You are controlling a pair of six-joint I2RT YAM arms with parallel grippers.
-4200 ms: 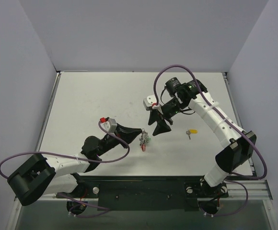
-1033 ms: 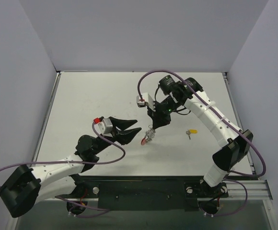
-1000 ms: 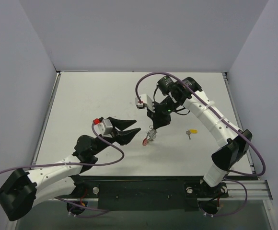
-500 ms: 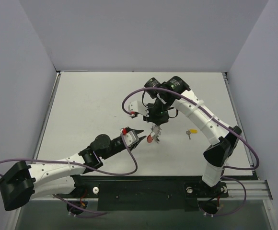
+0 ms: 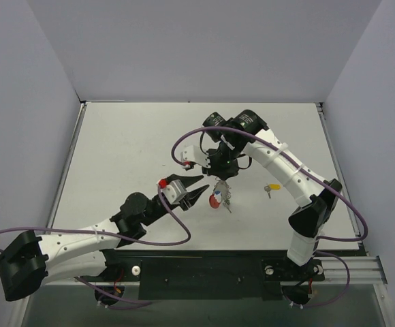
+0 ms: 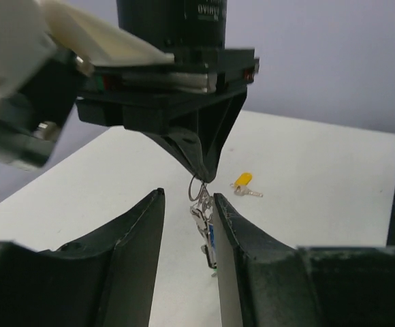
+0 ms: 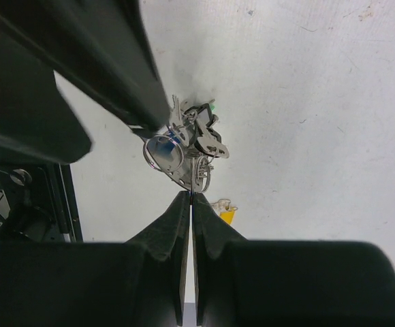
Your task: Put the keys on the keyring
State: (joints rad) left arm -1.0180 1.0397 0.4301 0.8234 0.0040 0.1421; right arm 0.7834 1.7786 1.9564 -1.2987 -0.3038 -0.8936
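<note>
My right gripper points down, shut on the keyring, which hangs off the table. A bunch of keys with blue and green caps dangles from the ring. Coming in from the left, my left gripper is open. The bunch hangs just beyond its fingertips, close against the right finger and well apart from the left one. One yellow-capped key lies loose on the table to the right.
The white table is walled in grey on three sides. Purple cables loop over both arms. In the right wrist view, the left arm's black finger fills the upper left, just above the bunch.
The left arm swung right and forward until its jaws face the hanging bunch, and the jaws opened. The right gripper turned and shifted slightly and closed on the keyring.
</note>
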